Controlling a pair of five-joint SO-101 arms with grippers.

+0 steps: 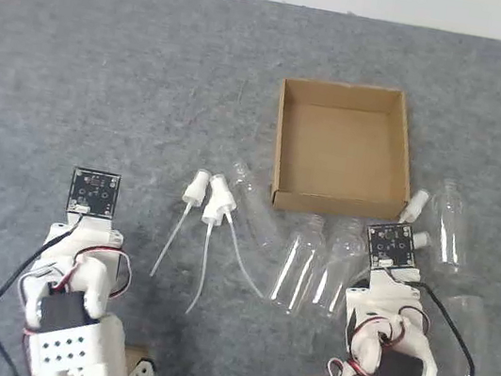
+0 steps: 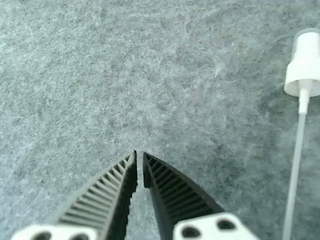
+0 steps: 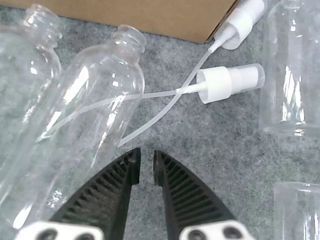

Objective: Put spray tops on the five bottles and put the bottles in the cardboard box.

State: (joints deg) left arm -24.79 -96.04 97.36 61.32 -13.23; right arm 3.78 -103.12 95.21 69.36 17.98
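Hanging over mat [image 2: 100, 75], left gripper [image 2: 139, 156] is seen all but closed, nothing held; top [image 2: 305, 60] lies near, tube trailing. Right gripper [image 3: 146, 155] likewise nearly closed, empty, beside bottle [image 3: 95, 110], uncapped, laid flat. Box [image 1: 334, 204] is set just beyond bottle, open side up.

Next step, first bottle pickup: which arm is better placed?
Right. The right gripper sits beside an uncapped bottle, a spray top just past it; the left gripper hangs over mat, farther off.
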